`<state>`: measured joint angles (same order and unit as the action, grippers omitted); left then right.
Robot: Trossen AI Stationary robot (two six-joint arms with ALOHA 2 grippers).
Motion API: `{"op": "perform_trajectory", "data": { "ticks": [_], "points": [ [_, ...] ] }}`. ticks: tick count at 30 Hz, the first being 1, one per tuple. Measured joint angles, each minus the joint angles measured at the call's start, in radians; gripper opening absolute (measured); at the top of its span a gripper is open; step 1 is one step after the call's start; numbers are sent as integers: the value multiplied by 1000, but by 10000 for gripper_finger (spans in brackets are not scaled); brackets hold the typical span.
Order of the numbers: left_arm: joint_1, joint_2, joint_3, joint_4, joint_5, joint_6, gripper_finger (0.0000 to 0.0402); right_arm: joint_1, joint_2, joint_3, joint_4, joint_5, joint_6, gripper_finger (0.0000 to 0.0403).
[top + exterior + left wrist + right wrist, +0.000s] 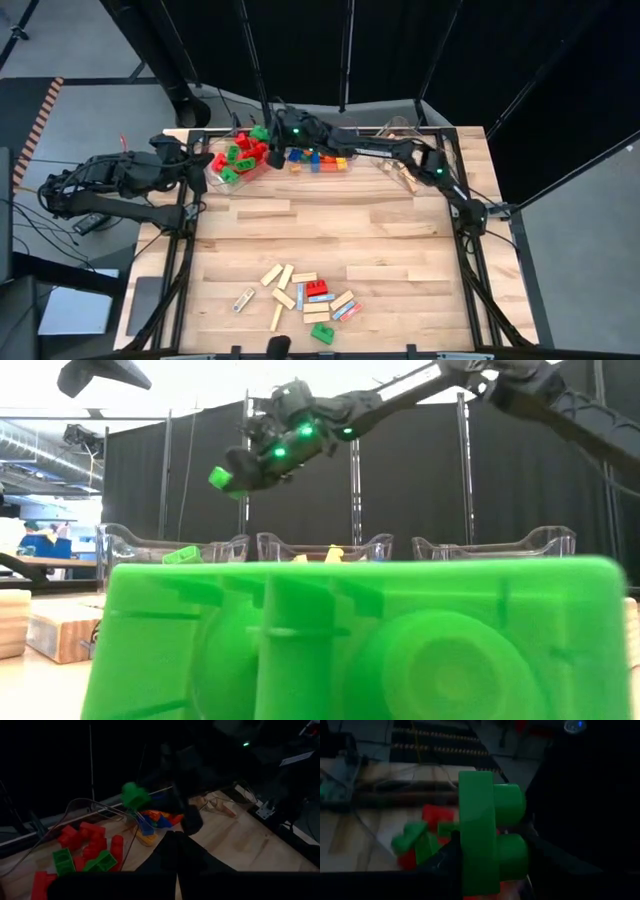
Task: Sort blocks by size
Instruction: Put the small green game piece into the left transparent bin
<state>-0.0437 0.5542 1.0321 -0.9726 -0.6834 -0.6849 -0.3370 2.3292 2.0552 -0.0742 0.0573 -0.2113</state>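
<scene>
My right gripper [266, 134] reaches across the far edge of the table and is shut on a green two-stud block [480, 835]. It holds the block in the air above the left clear bin [216, 176], which holds red and green blocks [240, 155]. The low view shows the held block [222, 478] well above the bins. More blocks and tan bars [300, 298] lie loose on the table near the front edge. My left gripper [200, 160] waits shut at the table's far left corner, holding nothing. My right gripper pinches the green block between its two fingers, one on the studded face [512, 852] and one on the opposite face [462, 865]. The fingers come from the table's right, slanting a little downward. The block is lifted clear, turned on its side with its studs sideways.
The middle bin [318, 160] holds blue, orange and yellow blocks. The right bin [405, 170] holds tan bars. A green block [322, 333] lies at the front edge and fills the low view [360, 640]. Bare wood lies between the bins and the near pile.
</scene>
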Motion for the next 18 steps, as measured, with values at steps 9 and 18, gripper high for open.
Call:
{"op": "perform_trajectory", "data": {
  "ticks": [9,18],
  "points": [
    [0,0,0,0,-3,0,2,-16,194,243,-82,30,172,174],
    [0,1,0,-4,-2,25,7,2,176,251,-192,56,126,388]
  ]
}}
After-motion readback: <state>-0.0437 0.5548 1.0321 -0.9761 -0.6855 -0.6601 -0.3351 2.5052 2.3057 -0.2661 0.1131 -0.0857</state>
